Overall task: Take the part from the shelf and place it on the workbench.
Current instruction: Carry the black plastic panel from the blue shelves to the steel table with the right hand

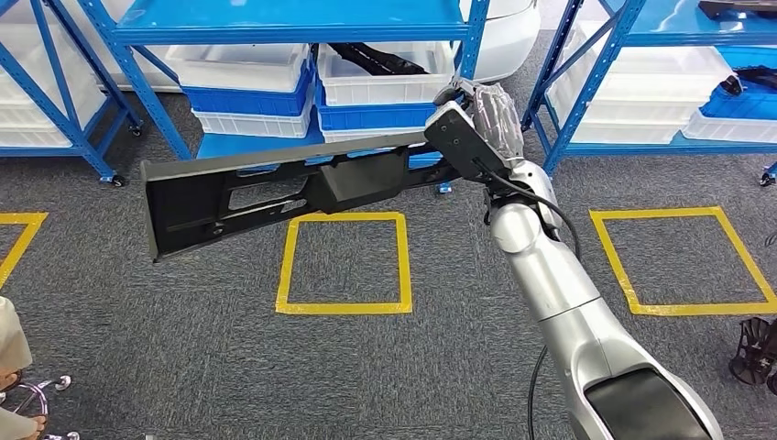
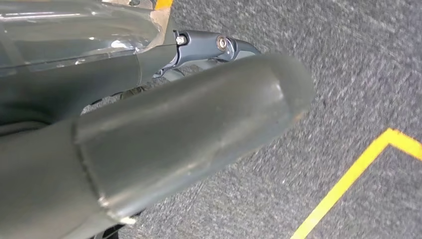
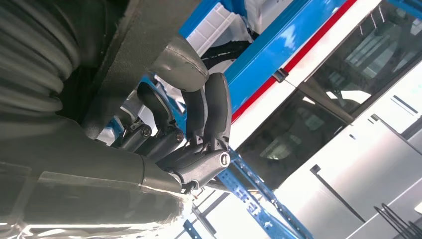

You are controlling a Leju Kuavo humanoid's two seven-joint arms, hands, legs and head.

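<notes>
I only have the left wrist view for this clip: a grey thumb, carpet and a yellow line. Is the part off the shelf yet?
Observer: Yes. In the head view the right hand holds the long black part by one end, out over the carpet in front of the blue shelf.
Operator: Is the grip firm?
Observer: The right wrist view shows dark fingers curled round the part's edge.
Operator: Anything under the part?
Observer: A yellow taped square on the floor lies below its middle.
</notes>
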